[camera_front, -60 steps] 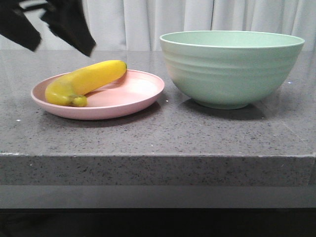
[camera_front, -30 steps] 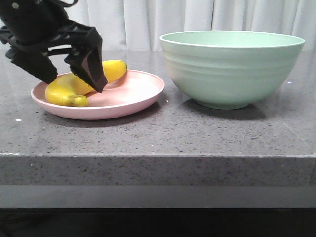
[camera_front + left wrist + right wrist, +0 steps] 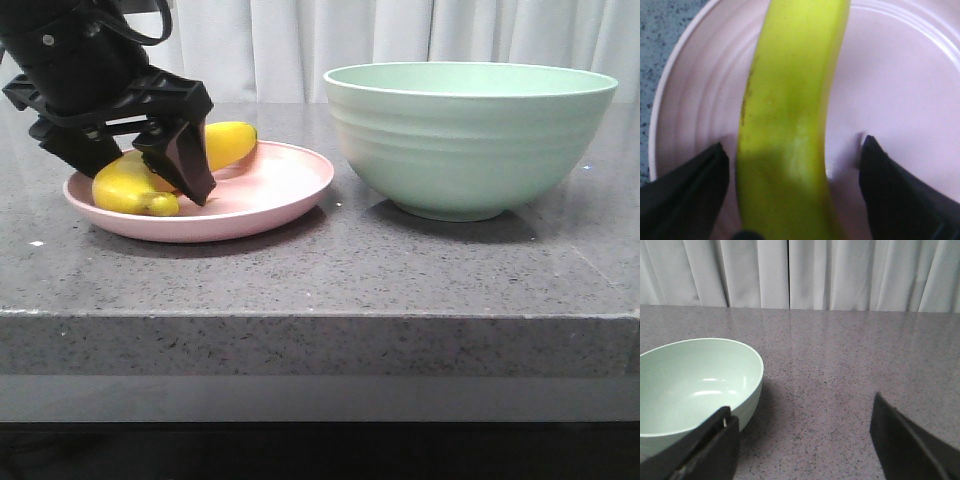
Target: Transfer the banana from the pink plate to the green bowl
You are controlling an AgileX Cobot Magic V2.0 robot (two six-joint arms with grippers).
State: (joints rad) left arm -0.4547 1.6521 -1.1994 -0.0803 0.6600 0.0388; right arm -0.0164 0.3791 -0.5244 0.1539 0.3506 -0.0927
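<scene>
Status: the transfer is at the grasp stage; nothing has been moved yet.

The banana [image 3: 150, 175] lies on the pink plate [image 3: 270, 200], toward the plate's 9 o'clock side in the front view, its dark tip at the near left rim. The plate sits on the grey stone desk [image 3: 330, 270], with the green bowl [image 3: 470, 135] at its 3 o'clock, near but not touching. As far as the right wrist view shows, the bowl is empty.

My left pincer [image 3: 135, 170] is down over the plate, its jaws wide and set either side of the banana. In the left wrist view one finger [image 3: 687, 192] stands clear of the fruit on one side and the other is apart from it on the far side; neither touches the peel. I judge the straddle good, roughly at mid-length.

My right pincer [image 3: 802, 440] stands spread wide, holding nothing, above the desk beside the bowl.

Remaining, in my judgement: close on the banana, lift clear of the rim, carry it toward 3 o'clock over the bowl's tall wall, and release.
</scene>
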